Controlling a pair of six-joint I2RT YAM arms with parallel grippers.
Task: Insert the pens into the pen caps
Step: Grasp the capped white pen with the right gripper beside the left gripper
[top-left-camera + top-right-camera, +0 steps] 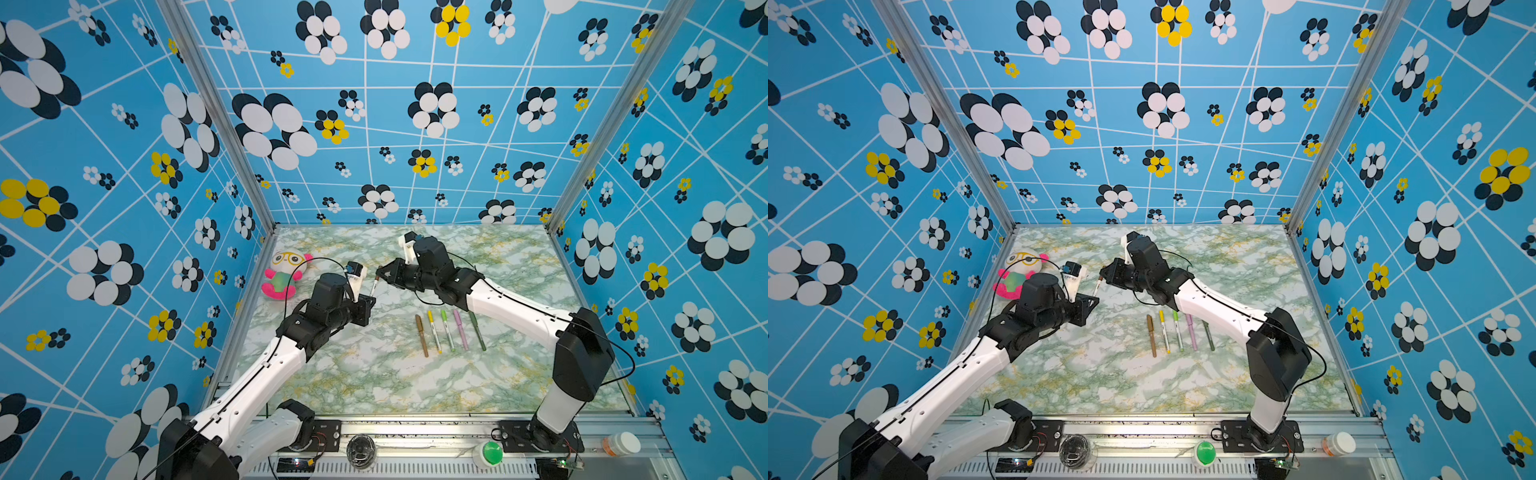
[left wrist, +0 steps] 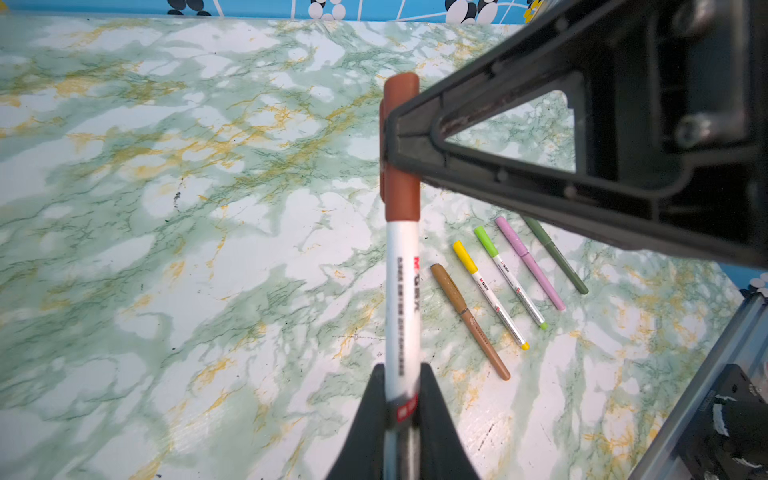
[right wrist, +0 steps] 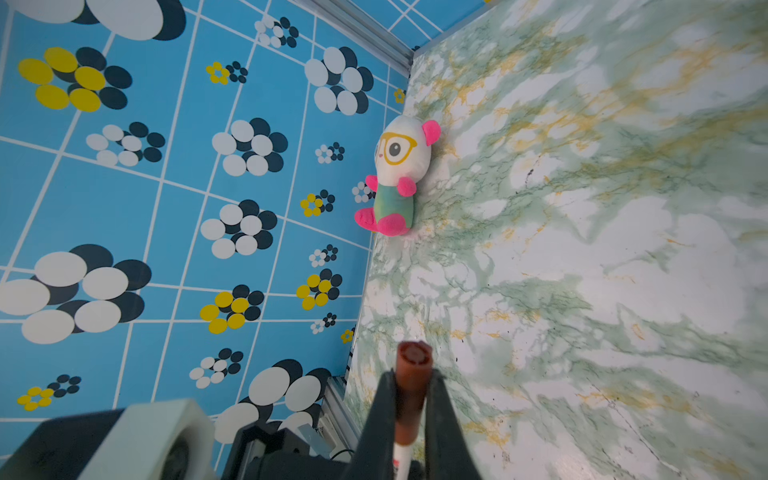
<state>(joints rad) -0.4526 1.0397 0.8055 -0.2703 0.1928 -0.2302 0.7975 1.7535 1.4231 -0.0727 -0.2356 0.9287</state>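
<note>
With the left claw [image 2: 402,370] clamped shut on the white pen [image 2: 402,291] and the right claw [image 3: 411,377] pinching the brown cap [image 2: 401,199] over its tip just ahead, press both together straight along the barrel.

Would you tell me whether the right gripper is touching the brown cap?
Touching. The right wrist view shows the right gripper shut on the brown cap, with both jaws pressed against its sides and no gap.
</note>
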